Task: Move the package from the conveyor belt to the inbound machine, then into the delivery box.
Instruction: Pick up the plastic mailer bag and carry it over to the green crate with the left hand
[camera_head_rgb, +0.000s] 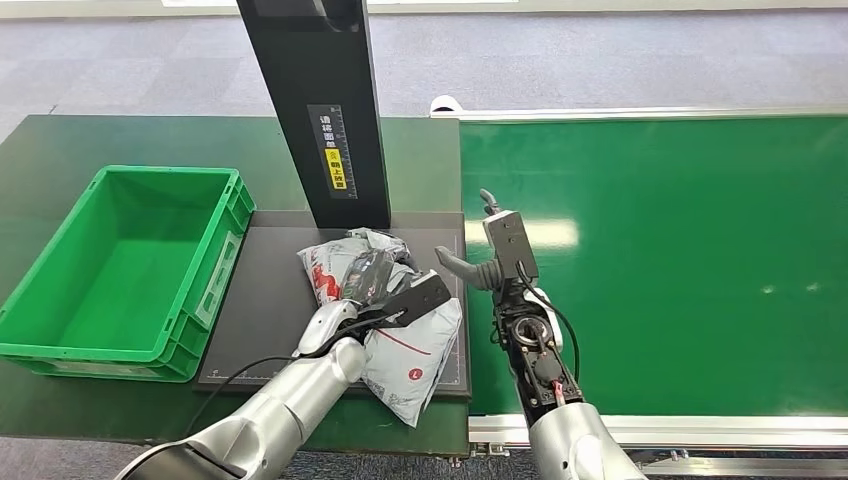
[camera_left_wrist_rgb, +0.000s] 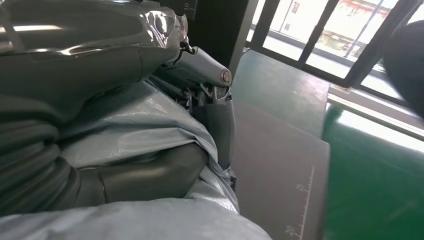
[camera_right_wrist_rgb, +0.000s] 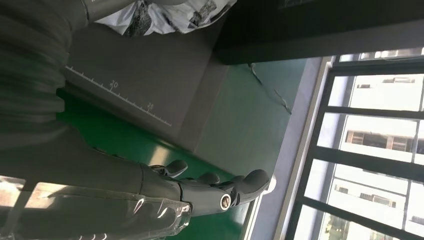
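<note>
The package, a crumpled grey-white plastic mailer with red print, lies on the black plate of the inbound machine, at its right side. My left hand lies on top of it and grips it. In the left wrist view the bag film sits pinched between the thumb and the fingers. My right hand hovers over the left edge of the green conveyor belt, fingers apart and holding nothing. A corner of the package shows in the right wrist view, apart from the right fingers.
The green delivery crate stands left of the plate, with nothing inside. The machine's black column rises right behind the package. The plate carries a white ruler scale along its edge.
</note>
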